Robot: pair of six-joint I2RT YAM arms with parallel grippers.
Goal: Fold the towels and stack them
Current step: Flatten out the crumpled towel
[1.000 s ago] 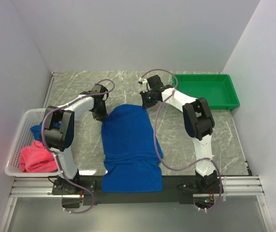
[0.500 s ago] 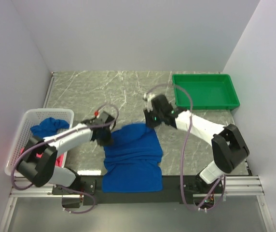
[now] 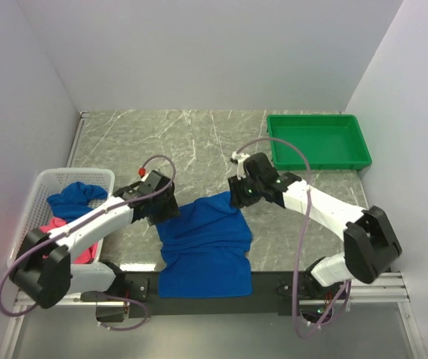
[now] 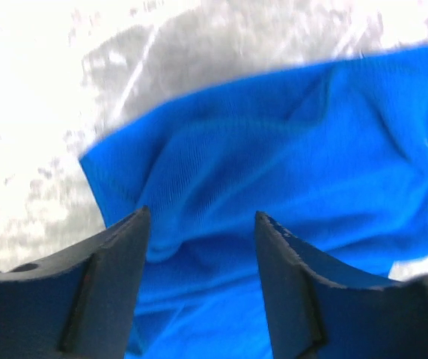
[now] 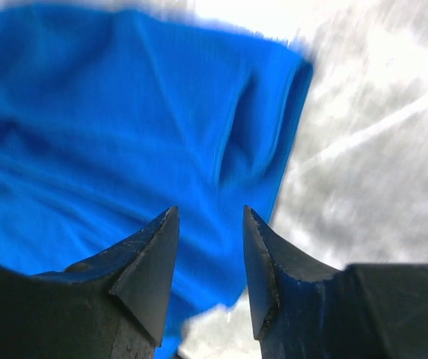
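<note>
at 6 o'clock on the marble table point(image 3: 199, 142), reaching past its near edge: royal blue towel point(image 3: 205, 239), rumpled, partly folded. at its 10 o'clock corner: left gripper point(image 4: 200, 215), fingers apart, clasping nothing. at its 1 o'clock corner: right gripper point(image 5: 210, 211), likewise parted and empty. in the white basket point(image 3: 27, 217) at 9 o'clock: second blue towel point(image 3: 70, 198), pink-red towel point(image 3: 47, 228).

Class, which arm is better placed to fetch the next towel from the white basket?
Left, probably: the basket sits beside the left arm, while the right arm lies beyond the central blue towel, nearer the green tray.
</note>
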